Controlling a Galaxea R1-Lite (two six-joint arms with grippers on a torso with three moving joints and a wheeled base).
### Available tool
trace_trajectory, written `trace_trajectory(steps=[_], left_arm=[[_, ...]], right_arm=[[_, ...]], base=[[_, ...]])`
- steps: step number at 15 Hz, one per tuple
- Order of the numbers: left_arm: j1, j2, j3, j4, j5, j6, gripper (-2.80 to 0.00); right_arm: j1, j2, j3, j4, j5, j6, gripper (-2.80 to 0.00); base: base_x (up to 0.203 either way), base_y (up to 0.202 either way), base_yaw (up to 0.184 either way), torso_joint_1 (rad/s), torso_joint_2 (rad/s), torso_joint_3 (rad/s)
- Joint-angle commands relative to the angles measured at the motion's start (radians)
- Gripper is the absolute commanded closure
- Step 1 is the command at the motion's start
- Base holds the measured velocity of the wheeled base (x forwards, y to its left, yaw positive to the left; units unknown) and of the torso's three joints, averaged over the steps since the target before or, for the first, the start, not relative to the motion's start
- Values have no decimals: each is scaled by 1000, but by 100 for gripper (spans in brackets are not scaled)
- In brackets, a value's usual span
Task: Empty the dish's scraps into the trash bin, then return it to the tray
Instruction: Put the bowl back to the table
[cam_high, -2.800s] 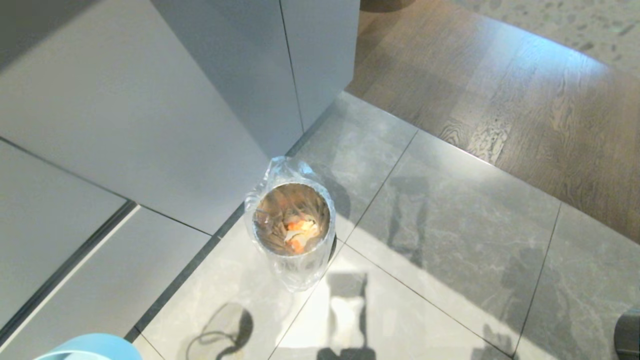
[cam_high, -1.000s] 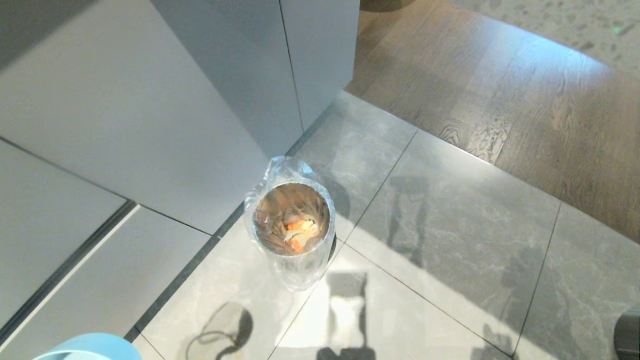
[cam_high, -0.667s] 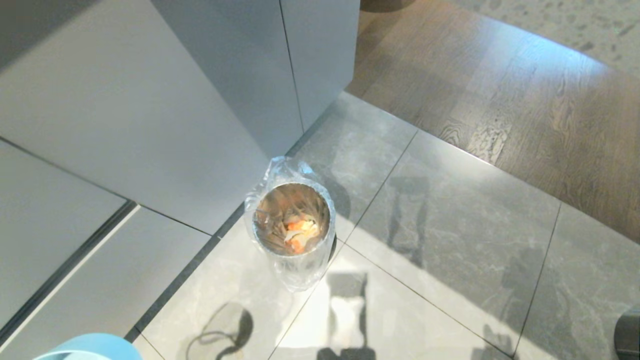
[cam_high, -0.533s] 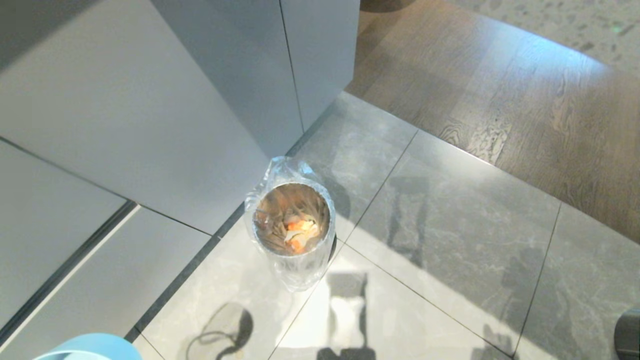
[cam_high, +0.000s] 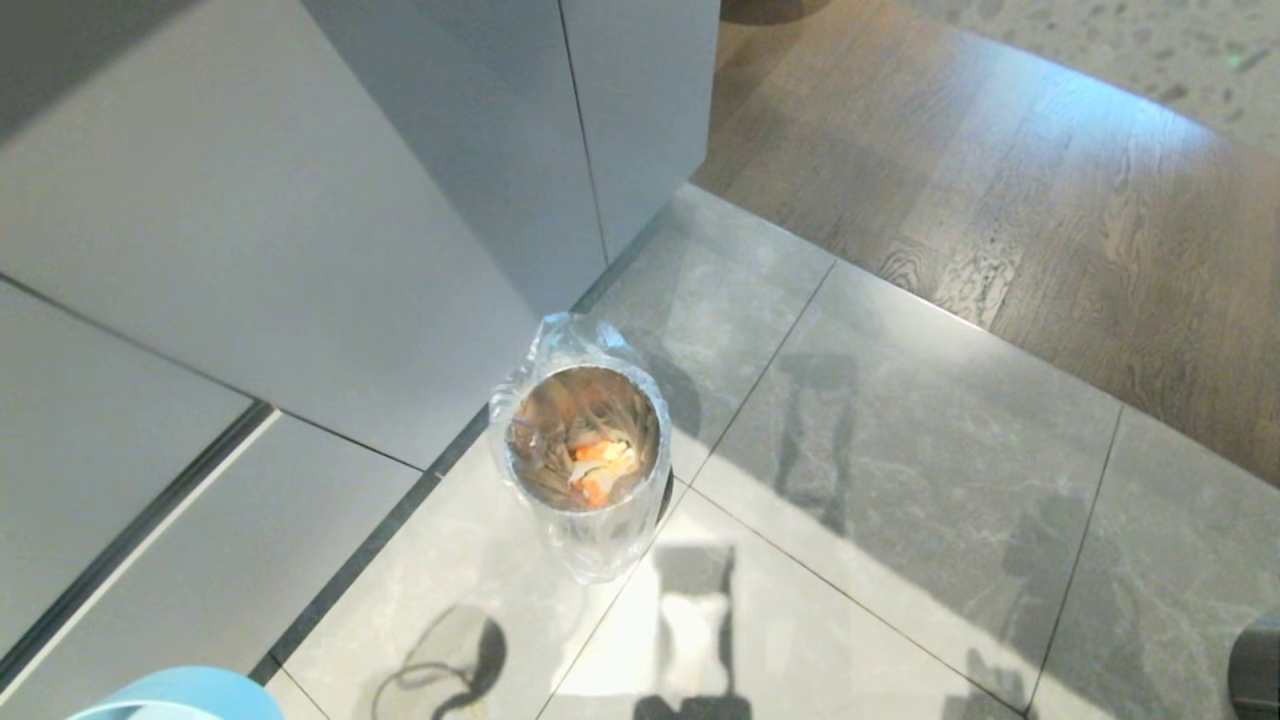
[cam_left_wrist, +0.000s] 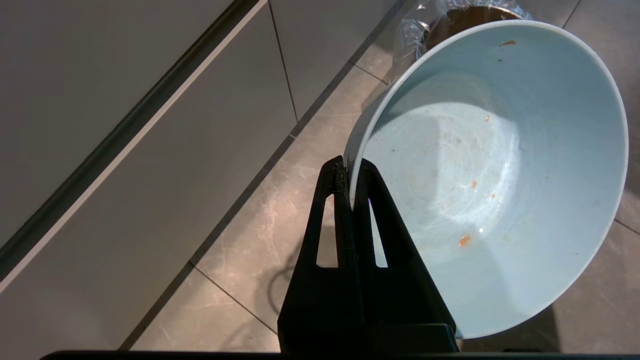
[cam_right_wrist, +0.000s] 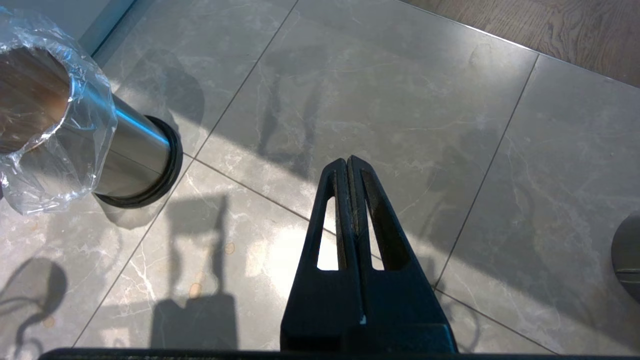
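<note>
Glossy pale-blue ceramic fills much of the right side of the left wrist view: the dish (cam_left_wrist: 492, 165), a smooth round bowl tipped on edge, is pinched at its rim by the left claw (cam_left_wrist: 351, 175), whose two slim black fingers are clamped together on the thin wall — one inside, one outside. Only a few orange smears and specks cling to its inner surface. Beyond the far rim of the dish from that claw stands the trash bin (cam_high: 588, 450), a shiny metal cylinder with a coppery inside, lined with a crinkled clear plastic bag (cam_right_wrist: 60, 145) that folds over its lip; a dark ring circles its base. Down inside lie the scraps (cam_high: 600, 465), orange and pale-yellow pieces in a small heap. From the head view just the dish's curved edge shows at the bottom left corner. The right claw (cam_right_wrist: 348, 167) hangs over the veined grey stone floor tiles (cam_right_wrist: 400, 100), fingers pressed flat together and holding nothing — the bin sits off to its side, well apart. Matte grey cabinet panels (cam_high: 250, 250) rise behind the bin, and dark grained wooden flooring (cam_high: 1050, 200) begins past the tiles.
</note>
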Motion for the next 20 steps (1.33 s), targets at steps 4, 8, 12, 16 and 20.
trace_trajectory(steps=[4, 8, 12, 16, 20], left_arm=[[0, 0, 0, -1, 2, -4, 0], [0, 0, 0, -1, 3, -6, 0], [0, 0, 0, -1, 4, -6, 0], [0, 0, 0, -1, 4, -11, 0], [0, 0, 0, -1, 4, -12, 0]], right_arm=[[0, 0, 0, 0, -1, 2, 0], [0, 0, 0, 0, -1, 0, 0], [0, 0, 0, 0, -1, 2, 0], [0, 0, 0, 0, -1, 1, 0], [0, 0, 0, 0, -1, 0, 0]], base=[[0, 0, 0, 0, 1, 51], [0, 0, 0, 1, 3, 178], [0, 0, 0, 3, 3, 195], [0, 0, 0, 2, 2, 201], [0, 0, 0, 2, 3, 203]])
